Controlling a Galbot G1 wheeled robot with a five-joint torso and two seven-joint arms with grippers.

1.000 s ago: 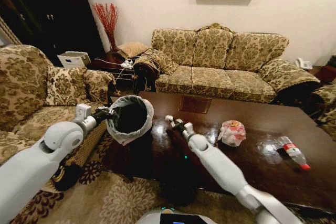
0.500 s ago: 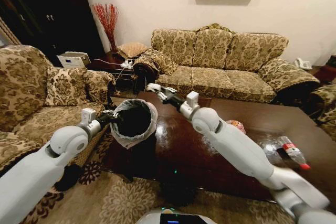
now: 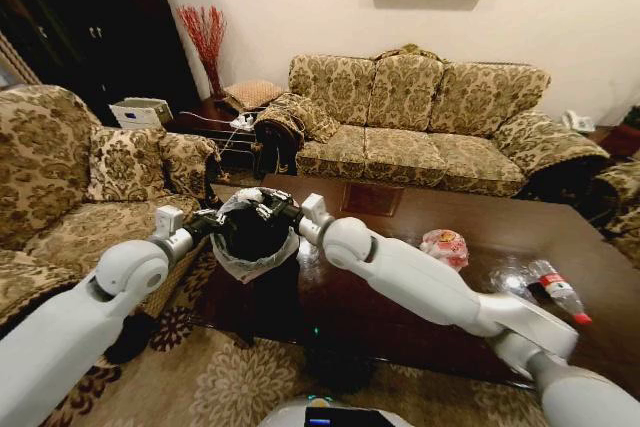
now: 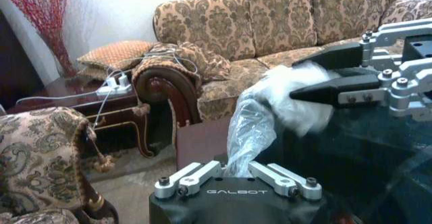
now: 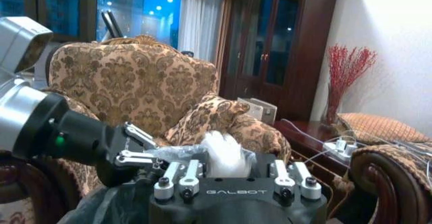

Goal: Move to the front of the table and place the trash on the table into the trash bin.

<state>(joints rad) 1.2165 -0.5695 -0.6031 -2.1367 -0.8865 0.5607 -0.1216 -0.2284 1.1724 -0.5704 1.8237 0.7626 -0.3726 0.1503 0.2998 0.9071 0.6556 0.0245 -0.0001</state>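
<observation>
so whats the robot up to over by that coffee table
The left end effector holds the trash bin up by its plastic liner at the table's corner. The right end effector is over the bin's mouth, letting go of a white paper ball. A pink-white bag bundle and a red-capped bottle lie on the table.

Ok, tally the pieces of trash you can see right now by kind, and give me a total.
White paper ball: 1, leaving the right gripper over the trash bin held by the left gripper
Pink-white plastic bag bundle: 1, on the table
Clear red-capped bottle: 1, on the table
Total: 3
</observation>
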